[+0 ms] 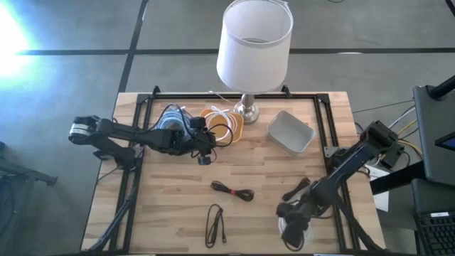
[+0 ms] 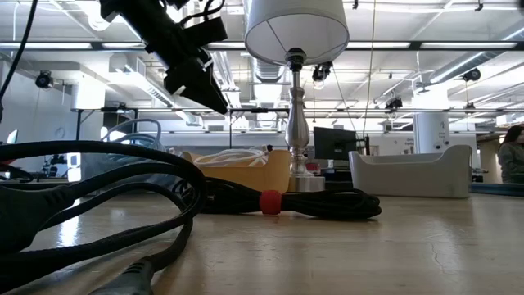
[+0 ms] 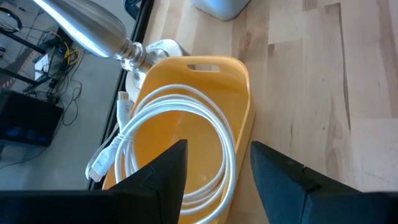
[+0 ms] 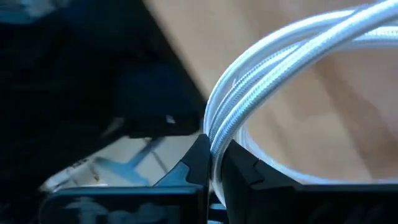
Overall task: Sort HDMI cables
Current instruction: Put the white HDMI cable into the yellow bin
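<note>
1. High view puts my right tool (image 1: 293, 226) at the bench's (image 1: 270, 181) front right corner, holding a white cable coil (image 1: 293, 231) up off the bench there.
2. Right wrist view shows that tool clamped tight on the coil's bundled white strands (image 4: 261, 81); the strands rise out of the nip and arc away over the wood.
3. My left tool (image 1: 205, 149) hangs above the bench beside the orange tray (image 1: 238, 128), its fingers (image 3: 158, 180) partly open with nothing between them.
4. Inside that tray lies another white cable coil (image 3: 186, 143), flat, its oval running lengthwise along the tray, with a plug end (image 3: 102, 163) spilling over 1 long side.
5. A light blue cable coil (image 1: 170, 117) sits just beside the tray under my left arm.
6. 3 black cable bundles lie loose on the wood: 1 (image 1: 233, 190) mid-bench running crosswise, 1 (image 1: 215, 223) near the front edge running front to back, 1 (image 1: 297, 188) beside my right arm, slanted.
7. At the back stand a lamp (image 1: 254, 50) and a grey tray (image 1: 291, 133).
</note>
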`<state>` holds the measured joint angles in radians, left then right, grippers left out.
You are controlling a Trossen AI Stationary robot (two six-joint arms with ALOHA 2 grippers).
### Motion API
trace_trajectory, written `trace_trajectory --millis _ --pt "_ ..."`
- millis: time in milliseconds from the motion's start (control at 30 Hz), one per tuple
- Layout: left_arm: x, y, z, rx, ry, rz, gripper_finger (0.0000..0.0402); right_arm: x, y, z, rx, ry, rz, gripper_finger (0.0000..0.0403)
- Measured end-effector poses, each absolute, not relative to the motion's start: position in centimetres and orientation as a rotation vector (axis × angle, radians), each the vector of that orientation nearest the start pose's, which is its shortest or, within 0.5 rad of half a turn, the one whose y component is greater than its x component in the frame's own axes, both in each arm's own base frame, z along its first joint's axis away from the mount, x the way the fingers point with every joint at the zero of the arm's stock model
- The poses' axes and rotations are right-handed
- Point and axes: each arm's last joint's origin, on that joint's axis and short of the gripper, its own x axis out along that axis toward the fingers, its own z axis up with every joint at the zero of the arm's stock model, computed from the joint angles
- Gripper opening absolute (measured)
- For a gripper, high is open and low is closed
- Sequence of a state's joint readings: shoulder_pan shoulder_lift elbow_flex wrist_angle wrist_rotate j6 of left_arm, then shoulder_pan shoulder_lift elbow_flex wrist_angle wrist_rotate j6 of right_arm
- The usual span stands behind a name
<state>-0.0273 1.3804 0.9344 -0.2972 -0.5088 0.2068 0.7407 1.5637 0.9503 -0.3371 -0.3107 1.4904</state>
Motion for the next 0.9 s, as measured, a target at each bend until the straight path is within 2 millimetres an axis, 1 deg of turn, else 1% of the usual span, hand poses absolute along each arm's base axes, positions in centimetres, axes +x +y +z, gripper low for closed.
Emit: trace_trajectory --millis 67,100,200,267,367,433,533,600,733,900 --pt "28.6 0.6 24.8 0.387 0.770 0.380 0.0179 22.6 21.7 21.9 0.984 1.394 0.134 0.0015" --pt "28.6 0.6 24.8 0.382 0.769 0.372 0.0179 22.7 21.7 22.9 0.929 1.366 0.160 0.0015" --pt "28.6 0.5 24.8 0.365 0.766 0.340 0.0179 22.8 21.4 25.0 0.674 1.249 0.189 0.0015" --pt "28.7 0.4 24.8 0.343 0.762 0.303 0.0179 22.9 21.0 26.4 0.478 1.141 0.180 0.0014" --pt "28.9 0.0 24.8 0.292 0.735 0.189 0.0179 23.5 20.5 27.8 0.222 0.969 0.150 0.0014" --pt "29.3 -0.3 25.0 0.251 0.686 0.084 0.0178 24.0 20.2 28.0 0.121 0.923 0.159 0.0014" --pt "29.9 -1.0 25.4 0.239 0.598 -0.068 0.0179 25.0 19.6 28.1 0.088 0.873 0.149 0.0014" --pt "30.5 -1.5 25.7 0.285 0.527 -0.114 0.0178 25.6 18.8 27.9 0.081 0.856 0.128 0.0014" --pt "31.4 -2.9 25.7 0.453 0.421 -0.178 0.0181 26.8 17.4 27.5 0.051 0.835 0.109 0.0014" --pt "32.2 -4.6 25.3 0.648 0.347 -0.227 0.0196 27.8 16.6 27.6 0.055 0.816 0.178 0.0013"
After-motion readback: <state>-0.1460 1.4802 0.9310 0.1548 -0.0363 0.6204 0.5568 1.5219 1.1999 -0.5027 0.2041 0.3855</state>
